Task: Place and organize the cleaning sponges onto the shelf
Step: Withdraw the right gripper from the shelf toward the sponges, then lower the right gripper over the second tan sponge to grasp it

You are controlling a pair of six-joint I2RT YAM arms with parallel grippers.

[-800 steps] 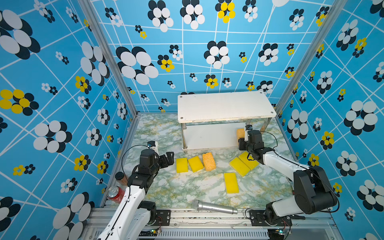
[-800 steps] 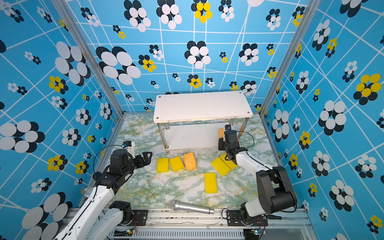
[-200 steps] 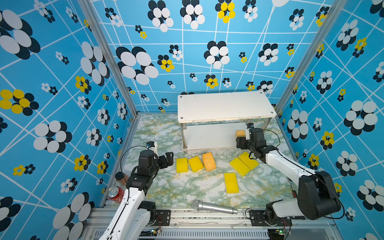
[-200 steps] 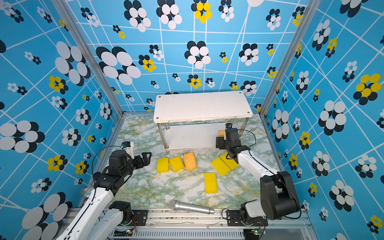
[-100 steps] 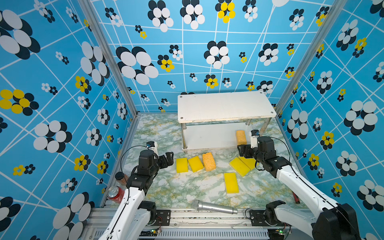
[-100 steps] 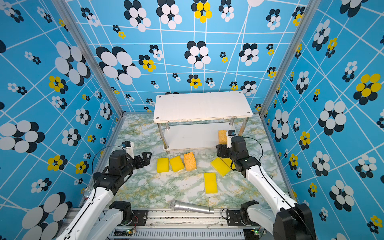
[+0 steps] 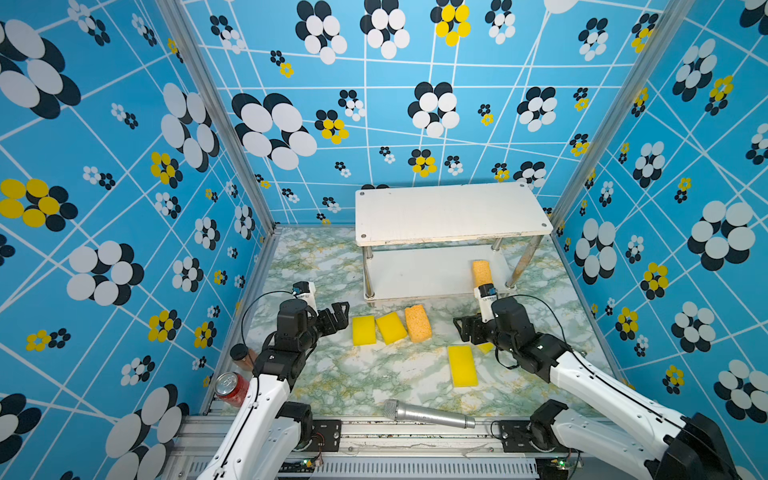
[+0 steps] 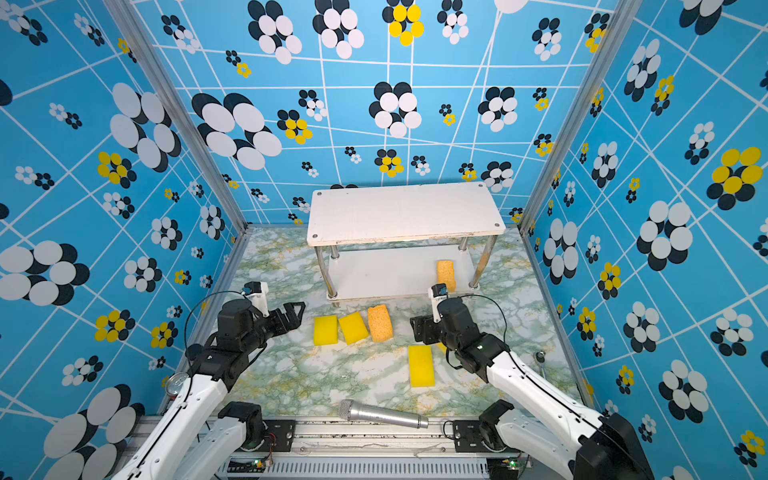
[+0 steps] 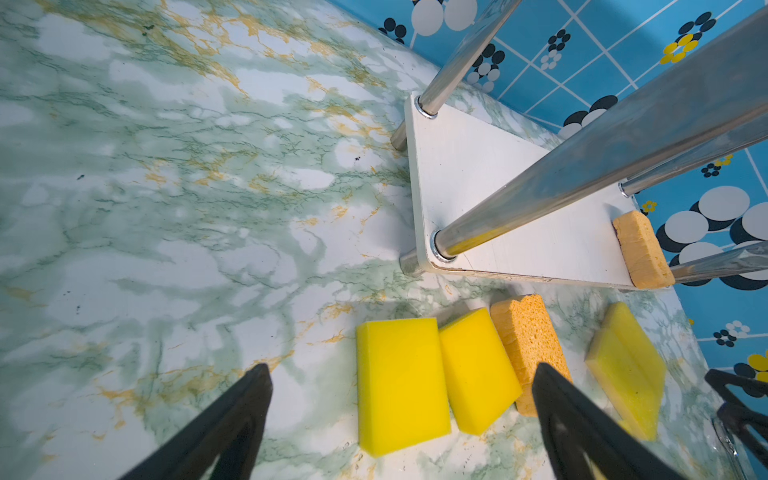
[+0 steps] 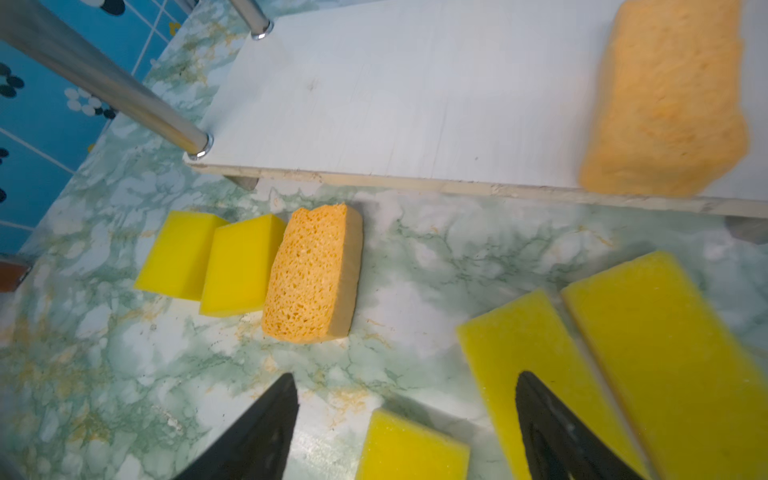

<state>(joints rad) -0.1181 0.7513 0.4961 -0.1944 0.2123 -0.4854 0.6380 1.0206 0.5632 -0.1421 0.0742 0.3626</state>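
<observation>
Yellow flat sponges (image 10: pixel 519 332) lay nearest, under our right gripper (image 10: pixel 406 375), its jaws apart and empty; the left gripper (image 9: pixel 401 365) gaped too. We feared closing there could drag two sponges together. Beyond, one orange sponge (image 7: pixel 481 272) sat on the shelf (image 7: pixel 453 212), at its lower tier's front edge, easily knocked off.

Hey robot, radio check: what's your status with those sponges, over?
Both empty: left gripper open, right gripper open. One orange sponge on shelf, lower board; six sponges loose on table. Microphone near front edge, clear of path.
</observation>
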